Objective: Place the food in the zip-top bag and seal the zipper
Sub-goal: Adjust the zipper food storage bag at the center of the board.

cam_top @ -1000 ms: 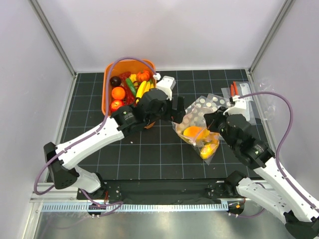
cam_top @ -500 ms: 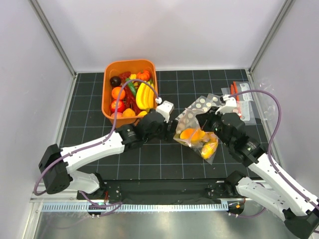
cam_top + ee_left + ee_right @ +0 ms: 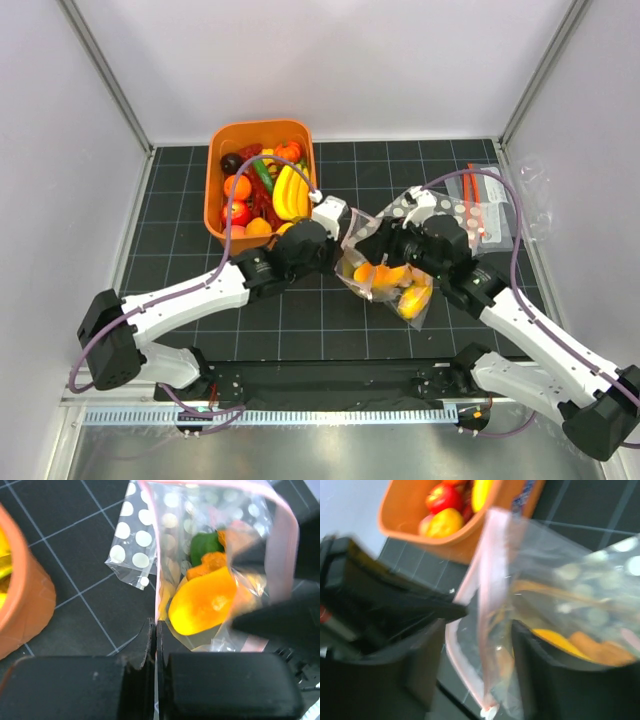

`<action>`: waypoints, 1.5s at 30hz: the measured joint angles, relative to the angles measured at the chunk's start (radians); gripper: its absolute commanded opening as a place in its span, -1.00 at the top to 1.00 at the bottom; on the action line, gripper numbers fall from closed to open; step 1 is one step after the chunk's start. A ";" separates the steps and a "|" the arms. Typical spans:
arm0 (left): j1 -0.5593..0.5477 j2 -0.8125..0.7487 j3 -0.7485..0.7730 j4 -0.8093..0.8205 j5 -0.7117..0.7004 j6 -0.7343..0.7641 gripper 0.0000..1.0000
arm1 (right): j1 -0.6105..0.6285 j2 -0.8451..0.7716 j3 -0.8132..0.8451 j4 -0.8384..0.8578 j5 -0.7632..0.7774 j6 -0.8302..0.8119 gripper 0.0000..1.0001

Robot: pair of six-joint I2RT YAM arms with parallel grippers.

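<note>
The clear zip-top bag (image 3: 395, 285) lies at mid-table, and the food (image 3: 385, 272) inside it is orange, yellow and green pieces (image 3: 202, 602). My left gripper (image 3: 343, 243) is at the bag's left edge. In its wrist view its jaws (image 3: 155, 625) are shut on the pink zipper (image 3: 286, 545), with the thin strip pinched between them. My right gripper (image 3: 385, 243) is at the bag's mouth from the right. Its jaws (image 3: 480, 630) stand apart, and the pink zipper (image 3: 492, 575) hangs loose between the fingers (image 3: 415, 665).
An orange bin (image 3: 215, 185) with several more toy fruits stands at the back left, close behind the left gripper. A polka-dotted bag (image 3: 415, 208) lies under and behind the clear bag. Small bags with red-orange strips (image 3: 485, 205) lie at the right.
The left arm came down at the bag's left edge and its jaws closed on the pink strip. The right gripper slid left along the bag's mouth and its jaws opened.
</note>
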State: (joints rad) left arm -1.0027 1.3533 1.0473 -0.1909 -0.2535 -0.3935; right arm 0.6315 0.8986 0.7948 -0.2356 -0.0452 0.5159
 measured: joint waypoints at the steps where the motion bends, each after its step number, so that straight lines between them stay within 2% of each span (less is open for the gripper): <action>1: 0.014 -0.001 -0.001 0.000 0.012 -0.018 1.00 | 0.002 0.009 0.001 0.009 -0.044 -0.010 -0.47; 3: 0.058 -0.008 -0.004 0.000 0.033 -0.051 1.00 | 0.006 0.021 0.002 0.029 -0.102 -0.019 -0.68; 6: 0.133 -0.027 -0.024 0.000 0.050 -0.102 0.99 | 0.011 0.021 0.002 0.057 -0.153 -0.038 -0.75; 11: 0.228 -0.062 -0.069 -0.002 0.060 -0.178 0.99 | 0.015 0.014 -0.018 0.116 -0.203 -0.071 -0.75; 13: 0.255 -0.076 -0.084 -0.003 0.068 -0.199 0.99 | 0.019 0.019 -0.028 0.132 -0.225 -0.090 -0.69; 17: 0.292 -0.116 -0.097 -0.010 0.070 -0.223 0.99 | 0.086 0.053 -0.037 0.161 -0.240 -0.154 -0.64; 21: 0.307 -0.148 -0.097 -0.010 0.072 -0.229 0.99 | 0.268 0.089 -0.040 0.167 -0.137 -0.262 -0.58; 25: 0.319 -0.151 -0.097 -0.015 0.076 -0.230 0.99 | 0.397 0.107 -0.057 0.192 0.000 -0.354 -0.49; 29: 0.325 -0.145 -0.097 -0.029 0.093 -0.232 0.99 | 0.462 0.144 -0.061 0.214 0.146 -0.415 -0.36; 35: 0.325 -0.143 -0.097 -0.033 0.118 -0.233 0.99 | 0.512 0.272 -0.030 0.205 0.321 -0.441 -0.26; 38: 0.325 -0.146 -0.097 -0.033 0.126 -0.235 0.99 | 0.528 0.330 -0.003 0.196 0.388 -0.440 -0.12; 42: 0.325 -0.154 -0.099 -0.033 0.127 -0.235 0.99 | 0.539 0.390 0.040 0.180 0.459 -0.436 0.30; 43: 0.325 -0.158 -0.100 -0.033 0.127 -0.235 0.99 | 0.539 0.398 0.049 0.173 0.473 -0.433 0.51; 45: 0.325 -0.162 -0.102 -0.034 0.130 -0.235 0.92 | 0.539 0.399 0.056 0.159 0.494 -0.425 0.68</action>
State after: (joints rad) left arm -0.6781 1.1915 0.9455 -0.2249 -0.1234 -0.6285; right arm 1.1706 1.2972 0.8513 -0.0765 0.4484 0.0914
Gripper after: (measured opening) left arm 0.011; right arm 0.250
